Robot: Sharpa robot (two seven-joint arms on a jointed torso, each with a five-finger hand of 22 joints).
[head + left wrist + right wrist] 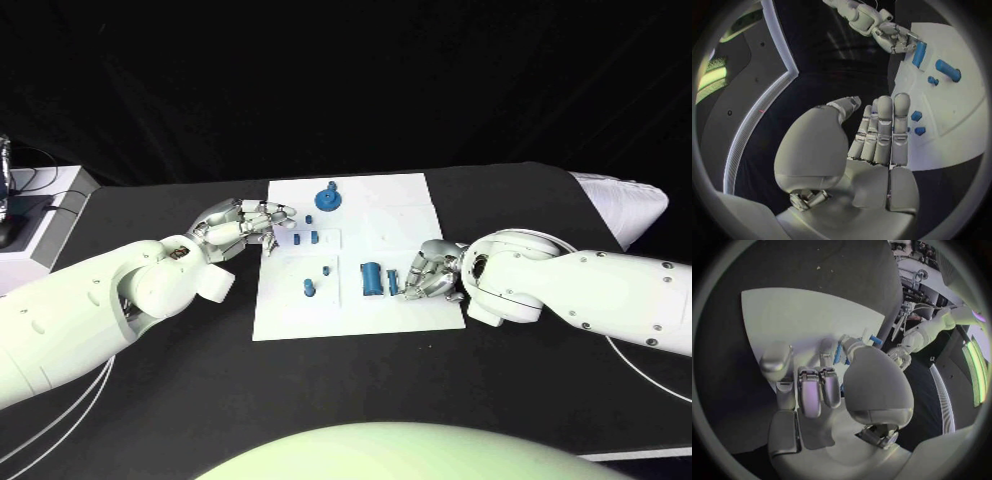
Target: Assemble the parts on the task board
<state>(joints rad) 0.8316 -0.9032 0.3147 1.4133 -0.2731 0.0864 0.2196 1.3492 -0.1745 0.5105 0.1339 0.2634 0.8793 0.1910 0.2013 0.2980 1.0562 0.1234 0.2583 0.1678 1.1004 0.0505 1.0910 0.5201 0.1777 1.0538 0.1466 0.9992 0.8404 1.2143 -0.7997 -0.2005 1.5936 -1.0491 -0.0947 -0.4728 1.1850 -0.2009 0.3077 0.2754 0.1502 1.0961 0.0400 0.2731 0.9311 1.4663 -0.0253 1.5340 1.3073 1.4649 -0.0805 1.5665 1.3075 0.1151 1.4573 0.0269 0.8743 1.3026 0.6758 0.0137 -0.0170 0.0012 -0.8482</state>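
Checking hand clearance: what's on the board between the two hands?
Head view: between left hand and right hand, small blue parts and a blue cylinder on the task board.

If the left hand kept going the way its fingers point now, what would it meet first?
Probably the small blue parts lying on the task board, just past the left hand's fingertips; depth is unclear, so it may pass above them.
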